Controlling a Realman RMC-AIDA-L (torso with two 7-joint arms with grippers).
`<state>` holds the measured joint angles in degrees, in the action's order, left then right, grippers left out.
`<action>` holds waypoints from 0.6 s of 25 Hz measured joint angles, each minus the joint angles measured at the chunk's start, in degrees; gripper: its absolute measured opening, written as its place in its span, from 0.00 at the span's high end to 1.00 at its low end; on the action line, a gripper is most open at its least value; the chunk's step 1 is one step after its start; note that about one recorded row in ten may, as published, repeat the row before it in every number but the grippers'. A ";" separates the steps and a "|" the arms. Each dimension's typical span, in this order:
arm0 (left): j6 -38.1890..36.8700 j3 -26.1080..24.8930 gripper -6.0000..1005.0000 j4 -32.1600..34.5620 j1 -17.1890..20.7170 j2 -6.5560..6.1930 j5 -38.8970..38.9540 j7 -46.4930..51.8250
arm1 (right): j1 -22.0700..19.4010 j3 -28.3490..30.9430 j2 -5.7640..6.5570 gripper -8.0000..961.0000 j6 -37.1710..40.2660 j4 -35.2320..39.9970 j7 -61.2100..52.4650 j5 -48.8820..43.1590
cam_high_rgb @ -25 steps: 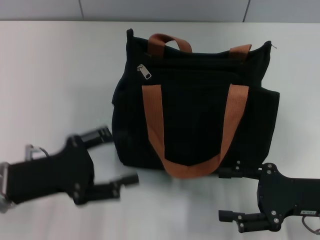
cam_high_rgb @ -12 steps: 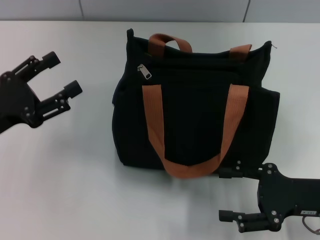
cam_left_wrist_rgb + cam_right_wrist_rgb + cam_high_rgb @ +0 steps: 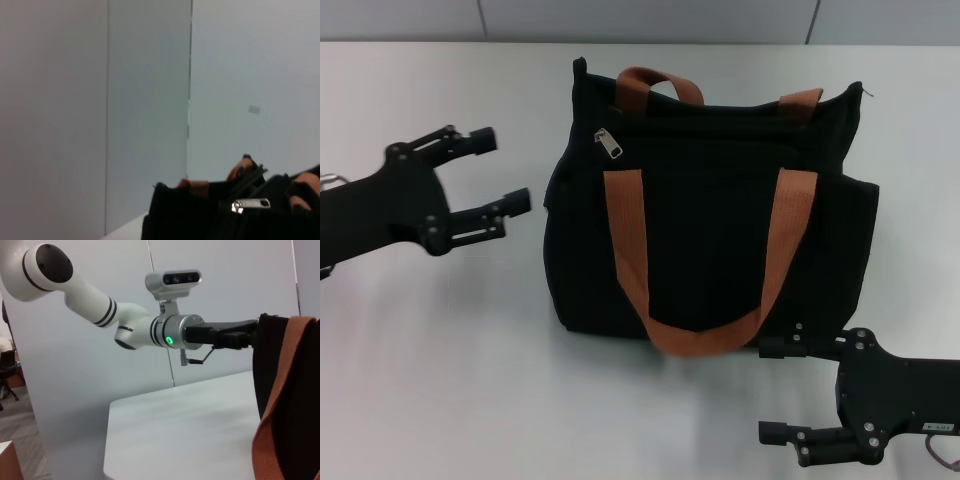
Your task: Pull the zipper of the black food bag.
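The left gripper [image 3: 500,173] hovers released beside the black food bag [image 3: 710,230] and its zipper [image 3: 610,143]; the right gripper [image 3: 775,392] sits released near the desk's [image 3: 440,370] front edge.

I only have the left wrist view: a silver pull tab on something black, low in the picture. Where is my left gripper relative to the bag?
Observer: In the head view, the left gripper is off the left side of the black food bag, jaws open and pointing at it, not touching.
Operator: And the zipper, which end is it at?
Observer: The zipper hangs at the left end of the zip line, near the top corner facing your gripper.
Operator: What's the right arm doing?
Observer: The right gripper sits low by the bag's near right corner, jaws open, holding nothing.
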<state>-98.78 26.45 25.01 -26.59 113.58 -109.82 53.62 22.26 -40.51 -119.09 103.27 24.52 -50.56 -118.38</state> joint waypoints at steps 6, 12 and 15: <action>3.85 0.92 0.17 0.35 -2.82 0.93 -1.46 -0.08 | -0.12 0.01 0.00 0.16 0.00 0.00 -0.04 0.00; 8.31 3.95 0.17 0.35 -5.32 1.87 -1.84 0.02 | -0.20 0.09 0.02 0.17 0.00 0.00 -0.13 0.14; 10.23 4.83 0.18 0.66 -5.89 2.26 -1.85 -0.26 | -0.21 0.09 0.07 0.17 0.00 0.00 -0.14 0.24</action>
<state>-88.55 31.28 25.67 -32.48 115.84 -111.67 53.37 22.05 -40.43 -119.02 103.27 24.52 -50.69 -118.14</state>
